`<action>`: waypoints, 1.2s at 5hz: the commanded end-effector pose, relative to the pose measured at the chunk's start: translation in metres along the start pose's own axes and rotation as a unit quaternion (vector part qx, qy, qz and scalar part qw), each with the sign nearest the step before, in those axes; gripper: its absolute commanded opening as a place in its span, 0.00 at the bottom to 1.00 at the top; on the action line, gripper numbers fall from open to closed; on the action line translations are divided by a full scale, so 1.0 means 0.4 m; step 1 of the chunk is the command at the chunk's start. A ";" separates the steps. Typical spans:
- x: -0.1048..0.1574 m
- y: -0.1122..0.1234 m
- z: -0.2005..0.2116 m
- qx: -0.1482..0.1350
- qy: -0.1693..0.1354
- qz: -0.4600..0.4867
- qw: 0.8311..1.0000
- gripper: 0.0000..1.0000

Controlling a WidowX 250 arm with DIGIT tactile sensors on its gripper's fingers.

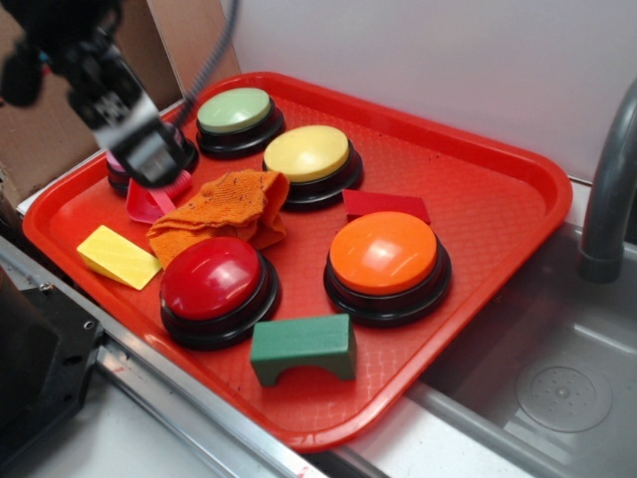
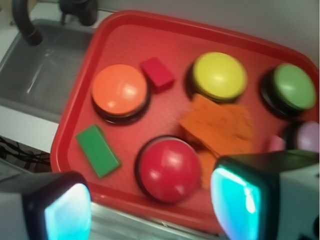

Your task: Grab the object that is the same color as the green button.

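While the robot's gripper [image 1: 149,159] hangs empty, jaws apart, over the red plastic tray's [image 1: 488,189] far-left corner, the dark green arched toy block [image 1: 304,347] lies untouched at the near edge, well apart from the matching pale-green domed button [image 1: 235,110].

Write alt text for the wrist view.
Open gripper above a red tray holding five dome buttons, including a green button, plus a green block at lower left, a small red block and an orange cloth.
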State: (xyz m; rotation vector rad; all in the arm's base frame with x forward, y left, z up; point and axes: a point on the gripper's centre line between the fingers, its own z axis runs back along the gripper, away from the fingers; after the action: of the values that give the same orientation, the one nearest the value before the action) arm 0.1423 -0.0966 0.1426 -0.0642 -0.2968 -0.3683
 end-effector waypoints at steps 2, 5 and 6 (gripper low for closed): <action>0.020 -0.101 -0.155 -0.024 0.019 -0.106 0.994 1.00; 0.005 -0.116 -0.284 0.006 0.060 -0.142 0.988 1.00; 0.003 -0.126 -0.315 0.000 0.066 -0.157 0.985 1.00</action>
State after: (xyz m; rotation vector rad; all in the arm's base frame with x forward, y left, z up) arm 0.1557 -0.1502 0.0143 0.0313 -0.1309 -0.6824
